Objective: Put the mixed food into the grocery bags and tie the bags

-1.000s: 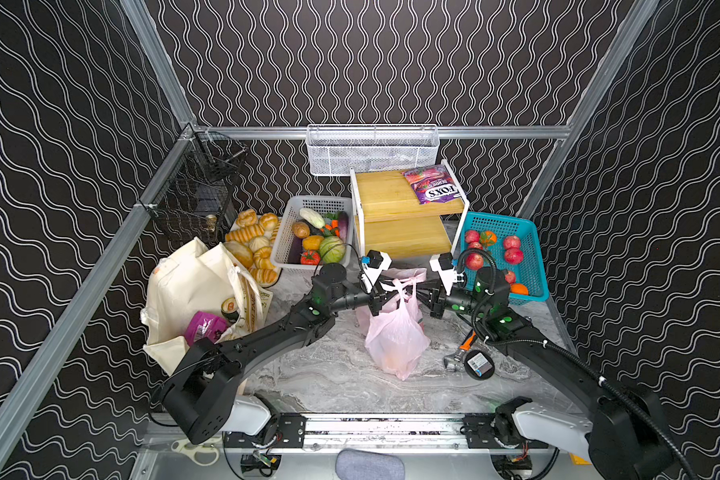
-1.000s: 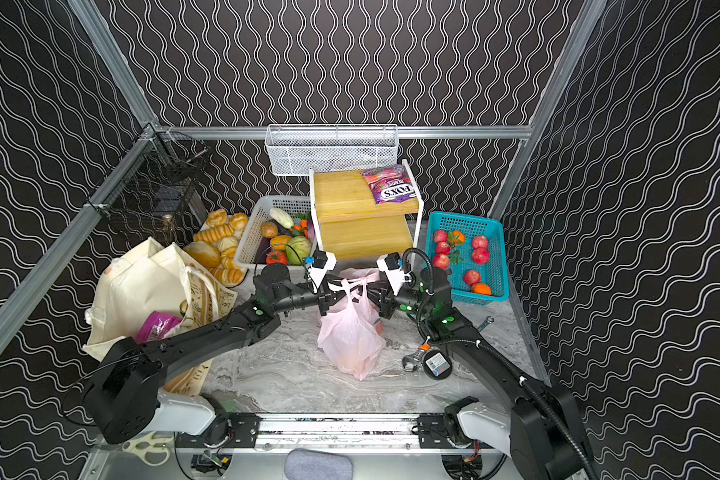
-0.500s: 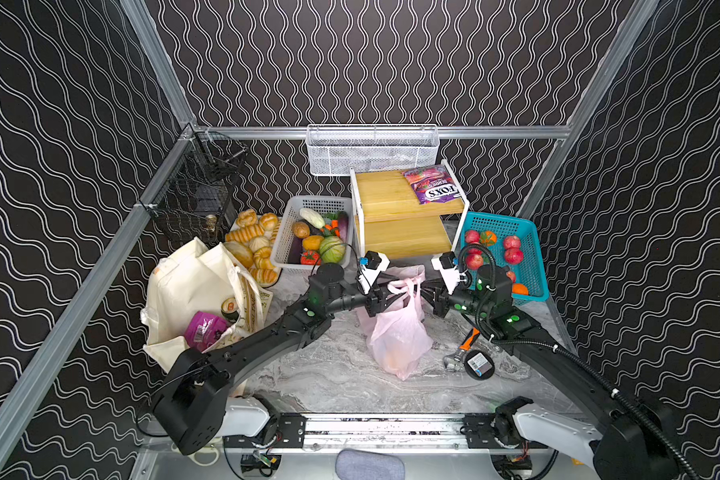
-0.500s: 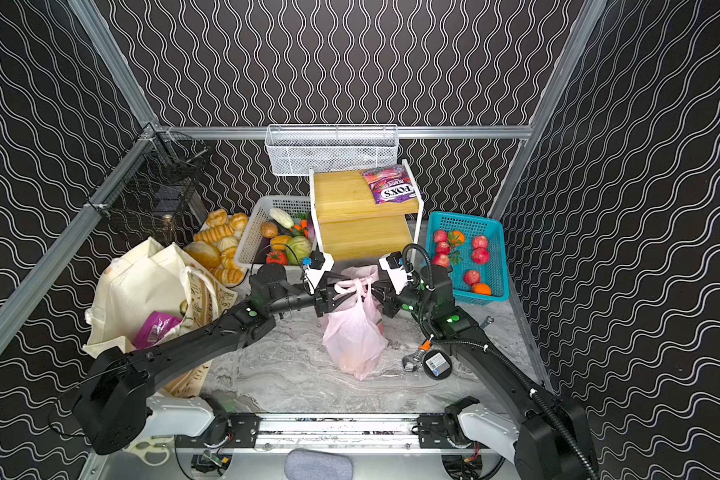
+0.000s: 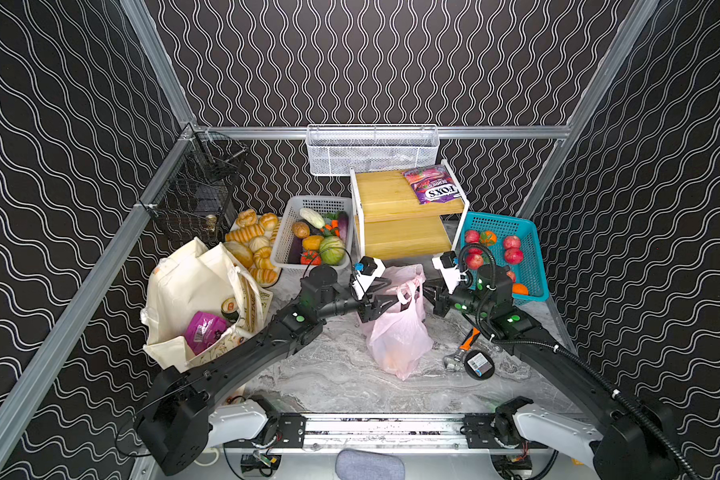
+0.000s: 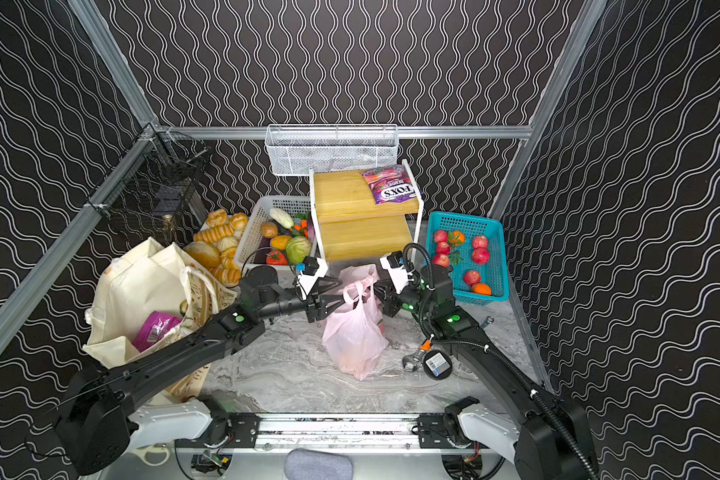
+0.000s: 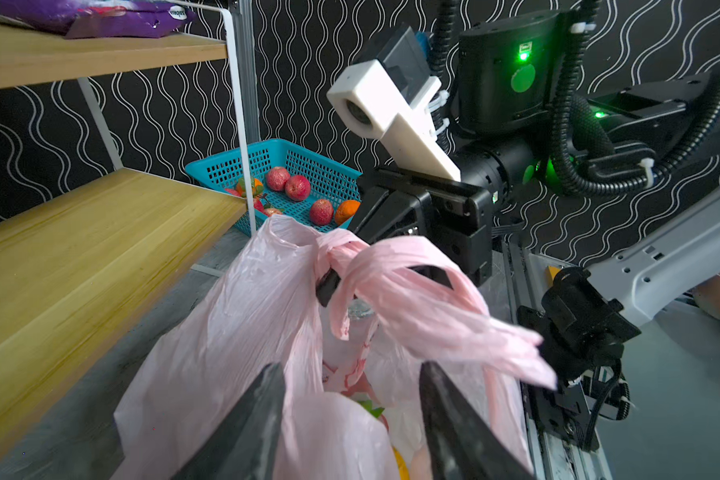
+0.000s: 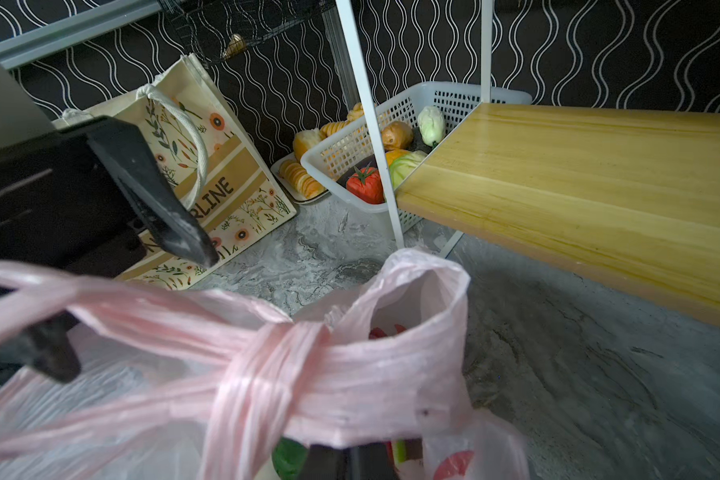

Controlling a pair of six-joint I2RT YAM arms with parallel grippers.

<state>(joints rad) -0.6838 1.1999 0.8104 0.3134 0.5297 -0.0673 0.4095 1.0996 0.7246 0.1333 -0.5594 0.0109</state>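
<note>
The pink plastic bag [image 5: 398, 336] [image 6: 352, 340] stands mid-table with its handles [image 7: 391, 286] [image 8: 275, 365] knotted together; yellow and green food [image 7: 398, 461] shows inside. My left gripper [image 5: 393, 293] [image 6: 341, 297] [image 7: 352, 374] [image 8: 138, 313] is open at the bag's top, its fingers apart on either side of a loose handle end. My right gripper [image 5: 427, 291] [image 6: 377, 291] [image 7: 329, 286] [image 8: 350, 461] is shut on the opposite handle. The cream canvas tote [image 5: 192, 291] [image 6: 142, 282] [image 8: 208, 166] stands at the left, holding a magenta pouch [image 5: 204, 330] and a small can [image 5: 228, 308].
Behind the bag is a two-tier wooden shelf [image 5: 391, 199] with a purple FOX'S candy bag [image 5: 433, 185] on top. Either side of the shelf stand a white vegetable basket [image 5: 312, 237] and a teal fruit basket [image 5: 528, 249]. An orange-handled wrench [image 5: 464, 343] and a tape measure [image 5: 479, 363] lie right of the bag.
My left gripper has opened and let go of its handle end, which now hangs loose. The right gripper stays shut on its handle and has drawn back slightly to the right.
</note>
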